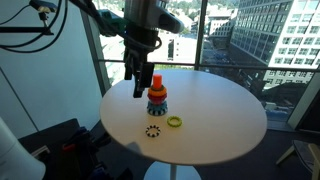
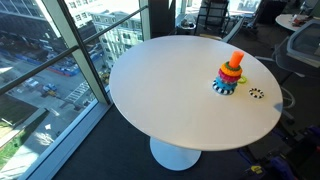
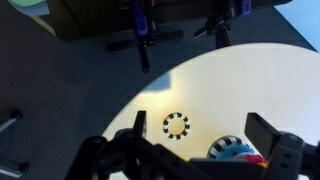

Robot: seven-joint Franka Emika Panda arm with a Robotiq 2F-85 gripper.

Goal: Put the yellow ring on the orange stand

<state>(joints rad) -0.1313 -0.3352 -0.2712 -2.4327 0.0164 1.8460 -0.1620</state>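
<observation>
A round worktop [image 1: 220, 120] carries three things. In an exterior view the ring stand [image 1: 157, 100] is on it a little left of the middle. The hand [image 1: 141, 90] hangs just beside the stand, on its left, above the worktop. In front of the stand and slightly to the right lies the smooth ring [image 1: 174, 122]. The toothed ring [image 1: 153, 131] lies left of it and nearer to the front edge, close but not touching. A window wall stands behind the worktop. In the wrist view the toothed ring lies beyond the spread fingers [image 3: 120, 155], and the stand is lower right of it, between them.
</observation>
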